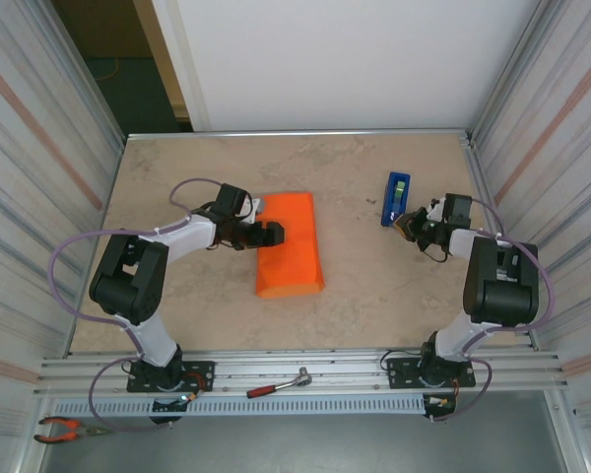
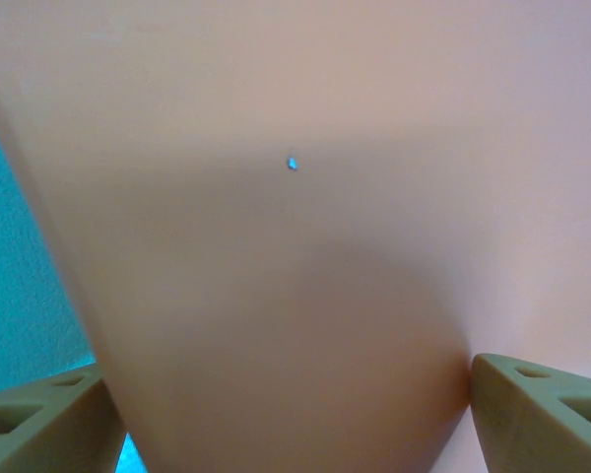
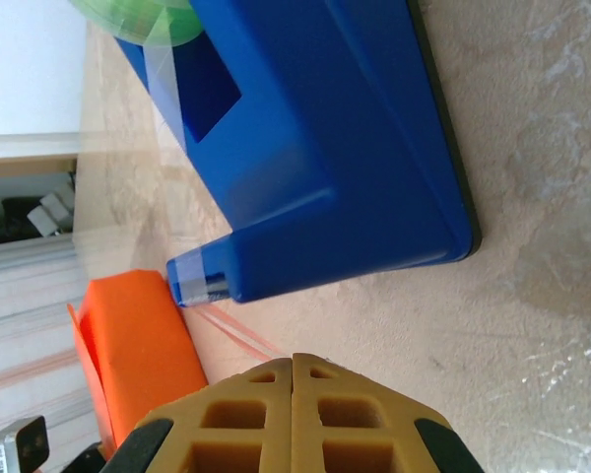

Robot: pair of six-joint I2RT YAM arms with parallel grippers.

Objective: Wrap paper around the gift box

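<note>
The orange paper (image 1: 291,246) lies folded into a long bundle in the middle of the table, and the gift box is hidden under it. My left gripper (image 1: 268,234) reaches in over the bundle's left edge. In the left wrist view the paper (image 2: 295,246) fills most of the view between the wide-open fingers (image 2: 532,414). My right gripper (image 1: 406,225) sits just in front of the blue tape dispenser (image 1: 395,197). Its jaws (image 3: 294,357) are shut on a thin strip of tape (image 3: 238,333) stretched from the dispenser's cutter (image 3: 192,281). The paper (image 3: 133,345) shows beyond.
The beige table (image 1: 197,177) is walled by corrugated panels left and right and a white wall at the back. A red-handled tool (image 1: 279,384) and orange pliers (image 1: 64,428) lie on the rails below the table's near edge.
</note>
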